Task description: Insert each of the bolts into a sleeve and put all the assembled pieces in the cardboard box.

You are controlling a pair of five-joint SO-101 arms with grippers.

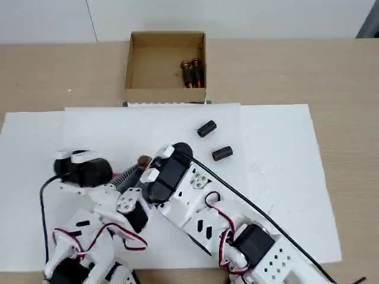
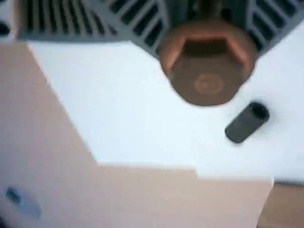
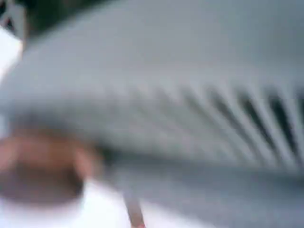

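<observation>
My left gripper (image 1: 131, 175) is shut on a copper bolt (image 1: 144, 160), low over the white sheet; in the left wrist view the bolt head (image 2: 206, 71) sits between the grey ribbed fingers (image 2: 137, 19). My right gripper (image 1: 159, 164) is pressed close beside it, and its wrist view shows the bolt (image 3: 40, 166) and a ribbed finger (image 3: 190, 118) of the left gripper. Two black sleeves (image 1: 206, 128) (image 1: 222, 154) lie loose on the sheet, one of them the sleeve (image 2: 247, 122) beyond the bolt. The cardboard box (image 1: 137, 65) at the back holds assembled pieces (image 1: 192, 72).
The white sheet (image 1: 278, 136) covers most of the wooden table (image 1: 47, 71). A black cable (image 1: 249, 204) runs along the right arm. A strip of tape (image 1: 166, 103) lies at the sheet's far edge, by the box.
</observation>
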